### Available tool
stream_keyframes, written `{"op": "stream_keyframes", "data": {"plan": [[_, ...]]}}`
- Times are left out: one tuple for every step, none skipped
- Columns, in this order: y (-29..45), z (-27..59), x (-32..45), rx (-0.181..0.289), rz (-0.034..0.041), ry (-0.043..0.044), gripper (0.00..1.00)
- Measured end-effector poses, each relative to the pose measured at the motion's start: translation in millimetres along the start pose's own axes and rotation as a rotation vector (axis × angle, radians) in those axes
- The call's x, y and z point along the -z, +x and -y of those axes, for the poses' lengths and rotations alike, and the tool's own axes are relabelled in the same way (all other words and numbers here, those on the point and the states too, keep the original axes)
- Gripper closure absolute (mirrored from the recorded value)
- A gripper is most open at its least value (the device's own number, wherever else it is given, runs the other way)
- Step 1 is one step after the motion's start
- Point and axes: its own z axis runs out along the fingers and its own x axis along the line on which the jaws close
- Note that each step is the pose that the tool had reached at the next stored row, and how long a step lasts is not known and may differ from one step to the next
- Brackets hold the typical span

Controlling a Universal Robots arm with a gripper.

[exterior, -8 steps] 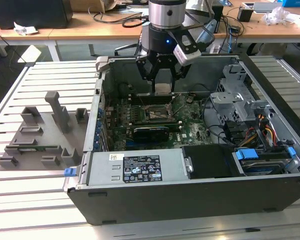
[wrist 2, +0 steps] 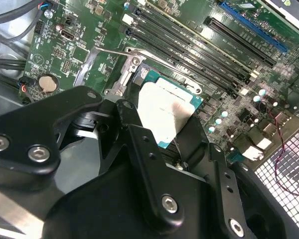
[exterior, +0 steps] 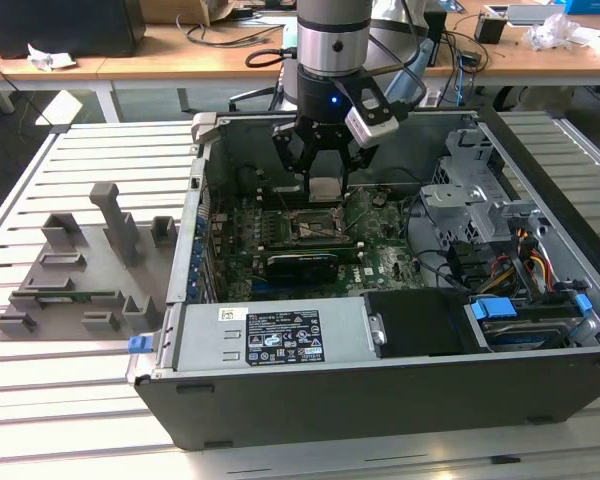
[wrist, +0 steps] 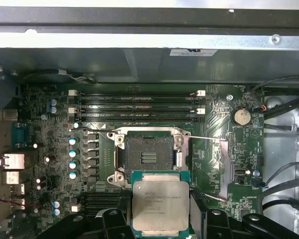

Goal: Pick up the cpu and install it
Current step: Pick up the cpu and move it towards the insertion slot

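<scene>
Claw (exterior: 324,182) clamping cpu (wrist: 160,204), near open socket (wrist: 149,155)

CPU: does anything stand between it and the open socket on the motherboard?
Nothing visible does. The cpu is held in the fingers close to the socket, whose dark pin area lies uncovered in the first wrist view.

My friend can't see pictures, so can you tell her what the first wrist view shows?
The gripper holds the cpu, a silver square chip, over a green motherboard. Close beside it sits the open, empty socket.
</scene>
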Motion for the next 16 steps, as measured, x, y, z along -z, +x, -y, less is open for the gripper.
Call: {"op": "stream_keyframes", "data": {"plan": [[0.0,0.0,-0.2,0.000,0.0000,0.0000,0.45],[0.0,0.0,-0.4,0.000,0.0000,0.0000,0.45],[0.0,0.0,-0.7,0.000,0.0000,0.0000,0.45],[0.0,0.0,-0.9,0.000,0.0000,-0.0001,0.45],[0.0,0.0,-1.1,0.000,0.0000,-0.0001,0.45],[0.0,0.0,-1.4,0.000,0.0001,-0.0001,0.45],[0.0,0.0,-1.6,0.000,0.0000,-0.0001,0.45],[0.0,0.0,-1.8,0.000,0.0000,-0.0001,0.45],[0.0,0.0,-2.1,0.000,0.0000,-0.0001,0.45],[0.0,0.0,-2.4,0.000,0.0001,-0.0001,0.45],[0.0,0.0,-2.7,0.000,0.0001,0.0000,0.45],[0.0,-0.1,-3.0,0.000,0.0001,-0.0001,0.45],[0.0,-0.1,-3.4,0.000,0.0000,0.0000,0.45],[0.0,-0.1,-3.6,0.000,0.0000,-0.0001,0.45],[0.1,-0.1,-3.9,0.000,0.0000,-0.0001,0.45],[0.0,-0.1,-4.0,0.000,0.0000,0.0000,0.45]]}}
